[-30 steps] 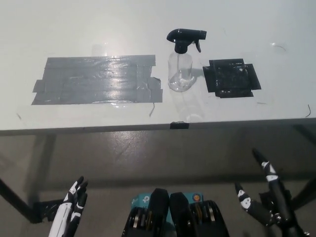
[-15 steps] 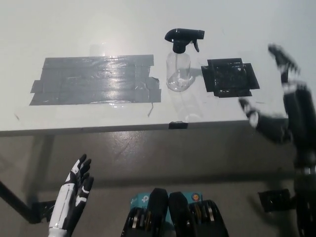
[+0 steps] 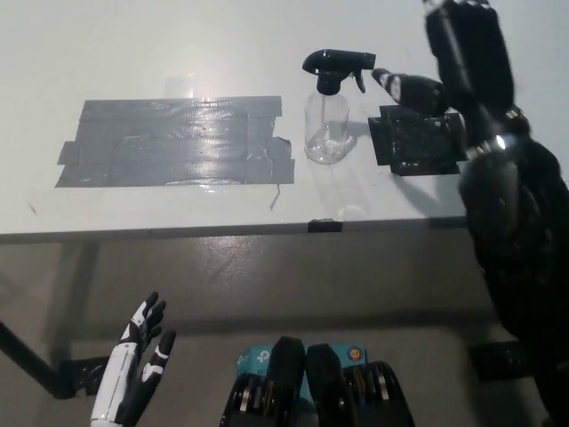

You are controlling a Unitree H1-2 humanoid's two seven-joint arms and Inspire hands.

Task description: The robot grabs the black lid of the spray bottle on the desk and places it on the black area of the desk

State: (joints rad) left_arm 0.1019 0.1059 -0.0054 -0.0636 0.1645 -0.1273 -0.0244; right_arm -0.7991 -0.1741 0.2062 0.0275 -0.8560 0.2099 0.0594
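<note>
On the white surface [image 3: 133, 71] stands a clear spray bottle [image 3: 328, 130], upright, with its black lid [image 3: 335, 66], a trigger sprayer head, seated on the neck. Just to the right of the bottle lies the black area [image 3: 411, 142], a square patch of black tape stuck flat on the surface; the bottle and the patch are near each other but apart. To the left of the bottle lies a larger patch of grey tape [image 3: 173, 142], its right edge close to the bottle's base.

The black right hand [image 3: 449, 53] is raised over the surface at upper right, above the black area, with the arm running down the right side of the picture. One of its fingers [image 3: 404, 86] reaches out toward the lid's trigger, close to it; contact cannot be confirmed. The fingers are apart and hold nothing.

The white left hand [image 3: 133, 378] rests below the surface edge at lower left, fingers apart, holding nothing.
</note>
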